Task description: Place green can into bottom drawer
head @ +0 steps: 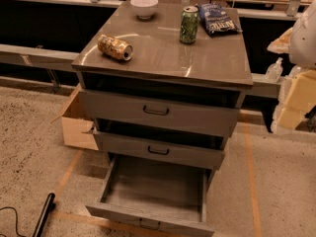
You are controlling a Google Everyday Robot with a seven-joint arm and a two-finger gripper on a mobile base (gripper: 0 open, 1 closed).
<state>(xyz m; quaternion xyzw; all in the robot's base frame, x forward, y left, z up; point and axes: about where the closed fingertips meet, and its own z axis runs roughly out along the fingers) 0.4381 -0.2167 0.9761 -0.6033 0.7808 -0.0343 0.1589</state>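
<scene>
The green can (189, 24) stands upright on the grey cabinet top (163, 53), towards the back right. The bottom drawer (153, 194) is pulled wide open and its grey inside is empty. Its front panel, with a small dark handle (149, 226), is at the lower edge of the view. My arm's white housing (303, 33) and pale gripper (292, 105) are at the right edge of the view. They are beside the cabinet, well away from the can and holding nothing that I can see.
A gold-tan can (115, 48) lies on its side at the front left of the cabinet top. A white bowl (144, 6) and a blue chip bag (216, 19) are at the back. The two upper drawers (157, 111) are slightly open. A cardboard box (76, 122) sits to the left, and a black cable end (43, 214) lies on the floor.
</scene>
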